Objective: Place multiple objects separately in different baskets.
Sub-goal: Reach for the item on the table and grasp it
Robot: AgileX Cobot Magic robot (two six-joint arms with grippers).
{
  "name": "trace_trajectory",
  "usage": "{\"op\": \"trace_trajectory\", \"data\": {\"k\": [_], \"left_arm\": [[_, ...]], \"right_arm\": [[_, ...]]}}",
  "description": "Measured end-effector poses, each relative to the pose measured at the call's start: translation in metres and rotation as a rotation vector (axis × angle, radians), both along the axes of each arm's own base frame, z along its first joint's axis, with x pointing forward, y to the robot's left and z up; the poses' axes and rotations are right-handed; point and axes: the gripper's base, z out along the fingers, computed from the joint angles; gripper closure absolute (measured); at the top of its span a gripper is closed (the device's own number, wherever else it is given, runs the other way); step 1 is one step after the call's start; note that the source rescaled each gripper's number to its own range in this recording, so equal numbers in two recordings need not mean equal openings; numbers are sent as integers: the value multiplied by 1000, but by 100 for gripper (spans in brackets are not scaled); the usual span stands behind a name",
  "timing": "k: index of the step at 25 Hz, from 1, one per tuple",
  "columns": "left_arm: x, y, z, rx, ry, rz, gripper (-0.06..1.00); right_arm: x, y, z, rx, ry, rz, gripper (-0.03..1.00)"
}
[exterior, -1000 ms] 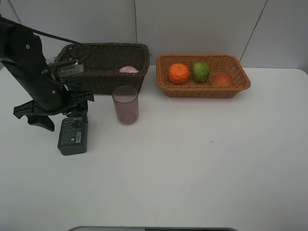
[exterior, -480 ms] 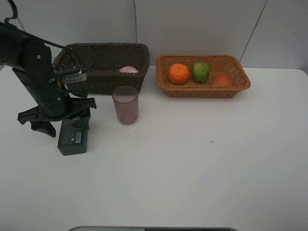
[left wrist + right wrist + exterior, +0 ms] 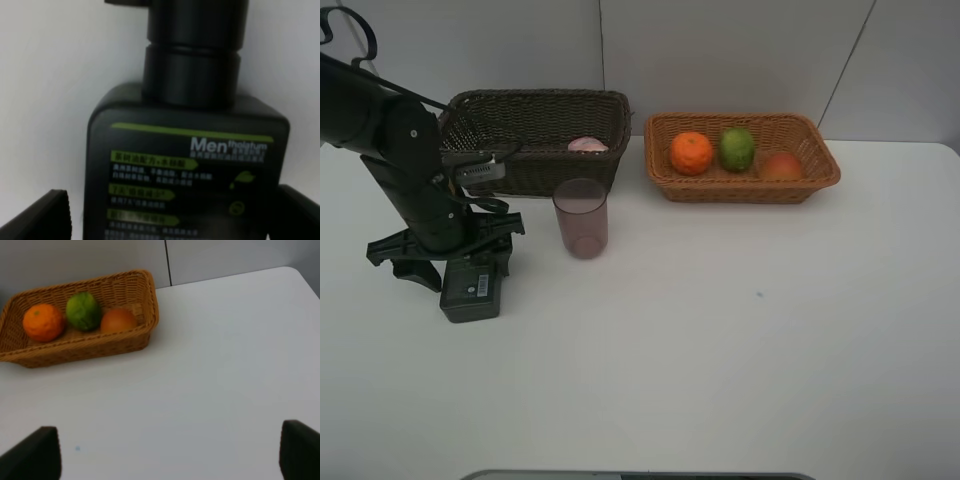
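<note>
The dark green flask [image 3: 472, 292] lies flat on the table at the left, label up. My left gripper [image 3: 455, 262] hangs open low over its capped end, one finger on each side; the left wrist view shows the flask [image 3: 185, 165] between the fingertips [image 3: 45, 215], not gripped. The pink cup [image 3: 581, 218] stands upright before the dark brown basket [image 3: 540, 176], which holds the pink bottle [image 3: 588, 145]. The tan basket [image 3: 745, 190] holds the orange [image 3: 692, 153], lime [image 3: 738, 148] and peach [image 3: 782, 165]. My right gripper [image 3: 165, 455] is open over bare table, empty.
The two baskets stand side by side along the back wall. In the right wrist view the tan basket [image 3: 75, 347] with orange [image 3: 43, 322], lime [image 3: 83, 311] and peach [image 3: 116, 320] lies far ahead. White tabletop stretches across the front and right.
My left arm has come down, bringing its open fingers low around the flask's capped end. The flask, cup and fruits have not moved.
</note>
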Motion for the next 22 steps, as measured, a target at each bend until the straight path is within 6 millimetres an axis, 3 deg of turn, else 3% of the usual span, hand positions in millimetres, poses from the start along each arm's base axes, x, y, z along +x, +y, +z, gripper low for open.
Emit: {"op": "trace_trajectory", "data": {"k": [22], "left_arm": [[0,1,-10,16,19,-12,-5]], "right_arm": [[0,0,0,0,0,0,2]]}}
